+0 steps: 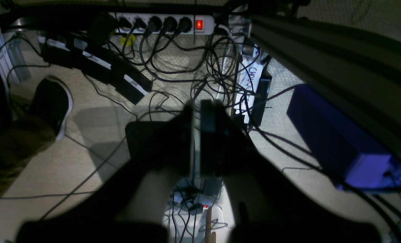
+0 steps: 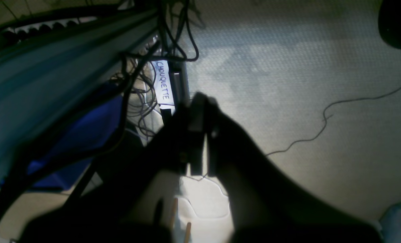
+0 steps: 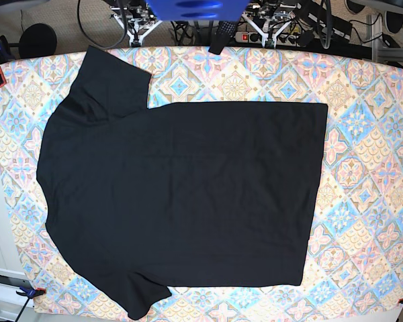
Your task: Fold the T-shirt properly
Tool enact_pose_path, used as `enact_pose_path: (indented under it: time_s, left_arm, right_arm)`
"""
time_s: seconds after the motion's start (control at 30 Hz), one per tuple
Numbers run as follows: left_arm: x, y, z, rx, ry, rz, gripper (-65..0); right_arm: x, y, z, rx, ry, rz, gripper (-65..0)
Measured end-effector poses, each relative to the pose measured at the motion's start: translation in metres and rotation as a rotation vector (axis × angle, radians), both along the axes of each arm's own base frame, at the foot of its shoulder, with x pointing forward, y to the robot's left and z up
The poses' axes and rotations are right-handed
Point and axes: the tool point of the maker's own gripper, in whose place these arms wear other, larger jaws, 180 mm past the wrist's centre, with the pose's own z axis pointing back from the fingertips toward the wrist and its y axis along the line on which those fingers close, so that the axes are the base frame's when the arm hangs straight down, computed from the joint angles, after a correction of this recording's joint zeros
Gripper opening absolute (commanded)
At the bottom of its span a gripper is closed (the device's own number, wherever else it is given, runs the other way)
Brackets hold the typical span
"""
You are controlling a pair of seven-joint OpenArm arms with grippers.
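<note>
**T-shirt Flat, Both Tools Clenched and Empty**

We find the T-shirt (image 3: 181,201) spread flat across the patterned worktop (image 3: 363,154), collar end at the base view's left, hem at its right, sleeves above and below. The left tool (image 1: 197,135) and right tool (image 2: 198,135) are clenched on nothing, hanging over the floor (both clear of the worktop). The cloth is matte, soft and limp. We judge that a shallow pinch could gather only the upper layer, or drag the fabric into wrinkles and skew the fold.
</note>
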Motion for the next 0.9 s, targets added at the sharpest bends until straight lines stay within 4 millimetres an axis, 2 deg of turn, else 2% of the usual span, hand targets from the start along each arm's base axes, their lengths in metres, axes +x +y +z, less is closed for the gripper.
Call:
enact_pose_path:
  time_s: [0.1, 0.23, 0.37, 0.57, 0.63, 0.67, 0.77, 0.83, 0.9]
  left_arm:
    - [-0.002, 0.0, 0.0, 0.0, 0.003, 0.0, -63.8]
    - [0.0, 0.0, 0.0, 0.0, -0.001, 0.0, -63.8]
    - [-0.01, 0.015, 0.001, 0.023, 0.007, -0.005, -63.8]
    - [-0.04, 0.04, 0.004, 0.061, 0.056, -0.013, -63.8]
    - [-0.047, 0.05, 0.006, 0.075, 0.06, -0.019, -63.8]
    - [-0.047, 0.054, 0.007, 0.08, 0.053, -0.021, -63.8]
    - [-0.053, 0.068, 0.016, 0.103, 0.014, -0.043, -63.8]
    - [-0.063, 0.078, 0.023, 0.117, 0.01, -0.052, -63.8]
    - [-0.072, 0.085, 0.03, 0.127, 0.003, -0.066, -63.8]
  right_arm:
    - [-0.008, 0.0, 0.0, 0.001, 0.017, 0.0, -65.0]
    - [-0.01, 0.0, 0.0, 0.001, 0.019, 0.0, -65.0]
    - [-0.012, 0.0, 0.001, 0.001, 0.005, 0.0, -65.0]
    - [-0.081, 0.001, 0.006, 0.003, 0.125, 0.0, -65.0]
    - [-0.093, 0.0, 0.008, 0.002, 0.142, 0.0, -65.0]
    - [-0.091, -0.001, 0.009, -0.002, 0.124, 0.001, -65.0]
    - [-0.081, -0.014, 0.013, -0.018, 0.057, 0.012, -65.0]
    - [-0.08, -0.034, 0.018, -0.055, 0.029, 0.024, -65.0]
    - [-0.086, -0.052, 0.024, -0.087, 0.021, 0.035, -65.0]
